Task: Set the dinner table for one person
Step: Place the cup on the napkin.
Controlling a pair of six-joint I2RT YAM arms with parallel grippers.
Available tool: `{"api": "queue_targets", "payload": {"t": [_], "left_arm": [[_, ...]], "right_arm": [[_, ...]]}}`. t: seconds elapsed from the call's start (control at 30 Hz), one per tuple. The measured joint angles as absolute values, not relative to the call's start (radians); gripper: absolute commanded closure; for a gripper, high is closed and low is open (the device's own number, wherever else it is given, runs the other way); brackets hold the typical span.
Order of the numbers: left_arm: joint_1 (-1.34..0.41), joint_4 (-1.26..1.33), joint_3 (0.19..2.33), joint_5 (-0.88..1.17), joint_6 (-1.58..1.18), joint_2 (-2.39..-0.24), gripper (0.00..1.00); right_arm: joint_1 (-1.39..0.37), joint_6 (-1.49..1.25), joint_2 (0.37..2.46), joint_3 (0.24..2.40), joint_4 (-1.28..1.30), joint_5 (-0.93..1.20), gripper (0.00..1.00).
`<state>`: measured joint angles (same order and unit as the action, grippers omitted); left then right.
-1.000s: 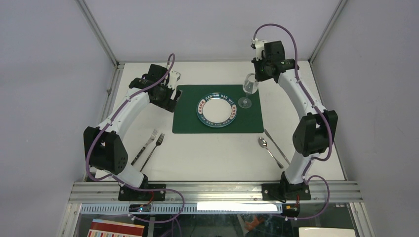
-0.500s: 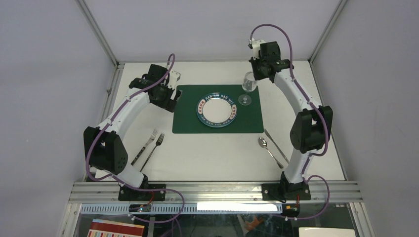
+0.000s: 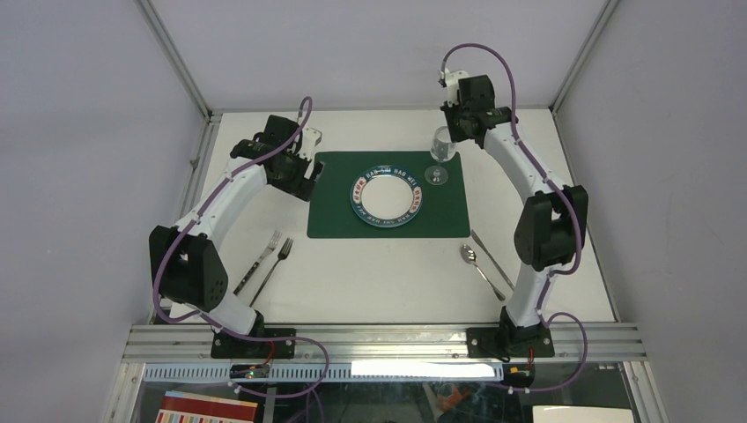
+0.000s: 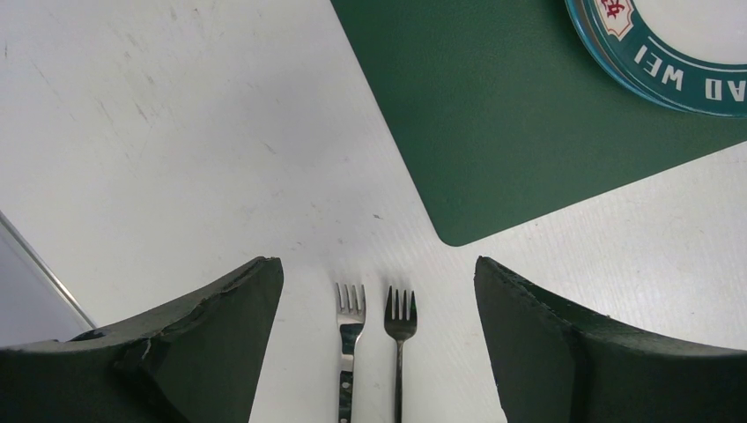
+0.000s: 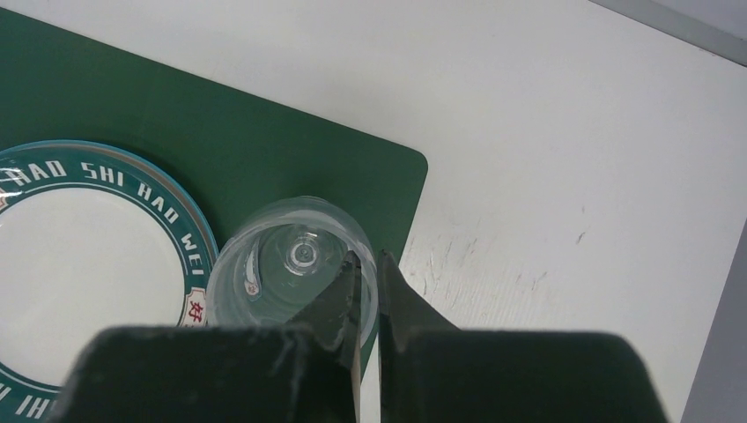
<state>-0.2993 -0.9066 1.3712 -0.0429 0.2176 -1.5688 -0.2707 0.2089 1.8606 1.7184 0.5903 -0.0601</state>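
Note:
A clear wine glass (image 3: 443,148) is over the far right corner of the green placemat (image 3: 335,216). My right gripper (image 3: 451,130) is shut on its rim. In the right wrist view one finger is inside the bowl of the glass (image 5: 282,264) and the other outside, gripper (image 5: 369,257). A teal-rimmed white plate (image 3: 356,196) lies in the middle of the mat on the white dinner table (image 3: 388,286). My left gripper (image 3: 302,181) hangs open and empty by the mat's far left corner; in its wrist view the gripper (image 4: 377,264) frames two forks (image 4: 350,326) (image 4: 400,326).
The two forks (image 3: 264,260) lie side by side on the table left of the mat. A spoon (image 3: 476,262) and a knife (image 3: 493,260) lie right of it. Aluminium framing (image 3: 388,339) runs along the near edge and grey walls enclose the table.
My right arm has carried the wine glass a little toward the far edge of the placemat. The left arm has not moved.

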Motion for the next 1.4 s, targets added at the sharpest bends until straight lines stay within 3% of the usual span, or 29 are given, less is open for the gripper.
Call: {"api": "queue_targets", "payload": {"t": [0.33, 0.4, 0.47, 0.6, 0.67, 0.93, 1.23, 1.4], "left_arm": [[-0.299, -0.907, 1.369, -0.043, 0.218, -1.569, 0.17], [-0.299, -0.907, 1.369, -0.043, 0.218, -1.569, 0.17], [-0.299, -0.907, 1.369, -0.043, 0.218, -1.569, 0.17], [-0.299, -0.907, 1.369, -0.043, 0.218, -1.569, 0.17], [-0.299, -0.907, 1.369, -0.043, 0.218, -1.569, 0.17], [-0.299, -0.907, 1.369, -0.043, 0.218, -1.569, 0.17], [-0.299, -0.907, 1.369, -0.043, 0.218, -1.569, 0.16], [-0.299, -0.908, 1.369, -0.047, 0.228, -1.569, 0.09]], "right_arm": [[-0.274, 0.208, 1.884, 1.718, 0.562, -0.076, 1.0], [-0.275, 0.208, 1.887, 1.718, 0.555, -0.076, 0.77], [-0.276, 0.201, 1.887, 1.718, 0.551, -0.078, 0.64], [-0.279, 0.199, 1.887, 1.718, 0.527, -0.087, 0.47], [-0.279, 0.199, 1.887, 1.718, 0.517, -0.092, 0.43], [-0.281, 0.199, 1.859, 1.684, 0.466, -0.091, 0.37], [-0.286, 0.2, 1.668, 1.67, 0.456, -0.065, 0.33], [-0.283, 0.237, 1.53, 1.677, 0.599, -0.065, 0.38]]}}
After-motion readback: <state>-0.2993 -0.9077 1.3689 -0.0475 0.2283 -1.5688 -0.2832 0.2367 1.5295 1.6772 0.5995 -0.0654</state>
